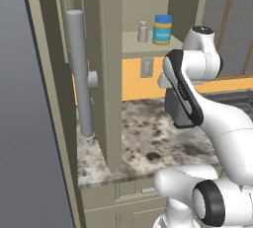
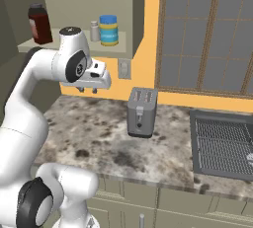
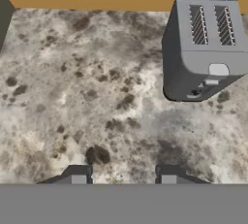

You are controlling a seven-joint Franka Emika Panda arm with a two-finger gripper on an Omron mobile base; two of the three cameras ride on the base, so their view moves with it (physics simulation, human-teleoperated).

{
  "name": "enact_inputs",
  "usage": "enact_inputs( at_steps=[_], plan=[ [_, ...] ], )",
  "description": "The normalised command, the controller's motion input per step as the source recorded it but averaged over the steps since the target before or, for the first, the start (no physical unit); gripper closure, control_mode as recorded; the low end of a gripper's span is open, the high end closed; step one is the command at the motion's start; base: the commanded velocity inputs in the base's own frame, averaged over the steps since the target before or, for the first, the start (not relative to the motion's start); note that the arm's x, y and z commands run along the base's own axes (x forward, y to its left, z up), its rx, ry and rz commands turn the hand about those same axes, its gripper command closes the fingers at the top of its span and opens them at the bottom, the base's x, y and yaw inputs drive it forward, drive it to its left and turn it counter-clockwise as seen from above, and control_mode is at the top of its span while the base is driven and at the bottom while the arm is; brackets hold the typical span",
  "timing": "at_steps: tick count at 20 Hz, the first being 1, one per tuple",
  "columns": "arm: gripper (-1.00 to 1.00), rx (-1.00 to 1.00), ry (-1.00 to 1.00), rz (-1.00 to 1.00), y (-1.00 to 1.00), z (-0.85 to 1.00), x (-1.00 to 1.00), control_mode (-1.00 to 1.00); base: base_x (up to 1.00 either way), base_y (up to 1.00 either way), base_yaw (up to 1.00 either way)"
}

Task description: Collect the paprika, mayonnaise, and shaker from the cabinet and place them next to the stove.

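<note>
The beige-olive wall cabinet (image 1: 111, 74) stands open, its panelled door swung toward the camera in the left base view, with one long grey cylindrical bar handle (image 1: 80, 71) on it. On its single inner shelf (image 2: 74, 44) stand three things. One small dark red paprika bottle (image 2: 39, 23) with a dark cap sits at the 9 o'clock end in the right base view. One small plain grey shaker (image 2: 94, 31) stands just beside one short, wide mayonnaise jar (image 2: 108, 30) with a blue lid, the jar at its 3 o'clock side.

Below, on the mottled stone counter (image 3: 87, 87), stands one grey boxy toaster (image 2: 141, 111) with two slots. One dark sink with a grid in its bottom lies at 3 o'clock of the toaster.

The two-finger gripper (image 3: 123, 175) hangs over the bare counter, pointing down, holding nothing; its two dark tips stand apart with nothing between them, spread wide. The toaster lies at its 1 o'clock in the hand view.
</note>
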Motion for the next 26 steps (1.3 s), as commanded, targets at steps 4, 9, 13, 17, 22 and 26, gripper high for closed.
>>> enact_inputs(
  at_steps=[4, 9, 13, 17, 22, 26],
  plan=[
    [-1.00, 0.00, -0.11, 0.00, 0.00, 0.03, -0.23, -1.00, 0.00, 0.00, 0.00],
    [-1.00, 0.01, -0.43, 0.02, -0.02, 0.64, -0.51, -1.00, 0.00, 0.00, 0.00],
    [-1.00, 0.01, -0.48, 0.00, 0.00, 0.87, -0.18, -1.00, 0.00, 0.00, 0.00],
    [-1.00, 0.02, -0.44, 0.02, 0.11, 0.73, -0.03, -1.00, 0.00, 0.00, 0.00],
    [-1.00, 0.08, -0.32, 0.31, 0.40, 0.31, 0.00, -1.00, 0.00, 0.00, 0.00],
    [-1.00, 0.06, -0.21, 0.35, 0.55, 0.32, 0.03, -1.00, 0.00, 0.00, 0.00]
  ],
)
